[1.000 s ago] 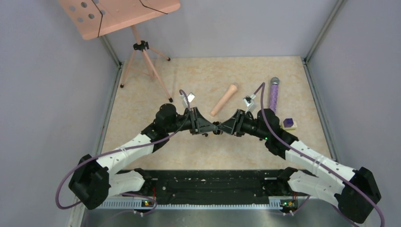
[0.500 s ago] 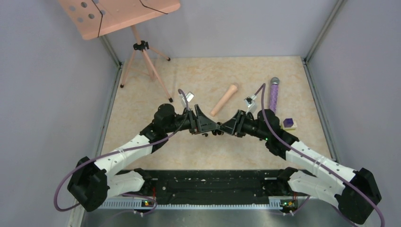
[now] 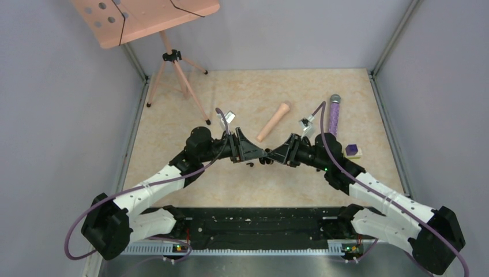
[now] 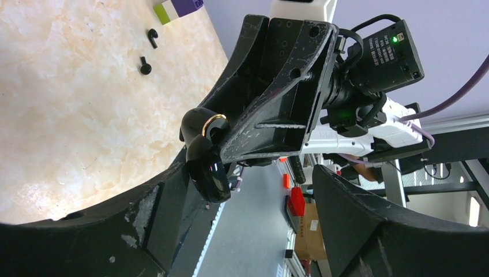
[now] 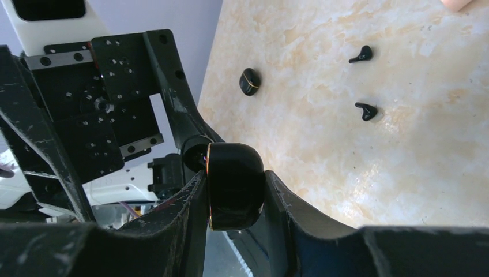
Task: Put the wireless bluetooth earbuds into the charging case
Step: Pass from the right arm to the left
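Grip on the charging case [image 5: 233, 186] belongs to the right gripper [image 3: 271, 156], whose two fingers [image 5: 190, 231] clamp the glossy black shell from either side and hold it in the air above the table [image 3: 230, 92], roughly midway between the two arms. Held up like that, the case faces the other arm, which is probably why the left gripper [image 3: 257, 153] sits nose to nose with it. The left jaws stand wide apart and grasp nothing, though the case lies just beside one left finger [image 4: 155, 213]. In the left wrist view the case shows as two rounded halves, one with a gold rim, so the lid seems to be swung open, but the inside is hidden and this cannot be confirmed. The wireless bluetooth earbuds [image 5: 361, 55] are not yet in the case: both lie loose on the table, near each other and below the grippers. A black rounded lump [image 5: 249, 81] rests on the table not far from them. A fair reading is that one arm steadies the case while the free arm is left to fetch the buds. Tiny and curved, they will likely be awkward to pinch and could skid away. Farther back lie a peach wooden handle [image 3: 274, 121], a purple wand [image 3: 334, 115] and a small purple-and-white cube [image 3: 353, 151], all out of the working area.
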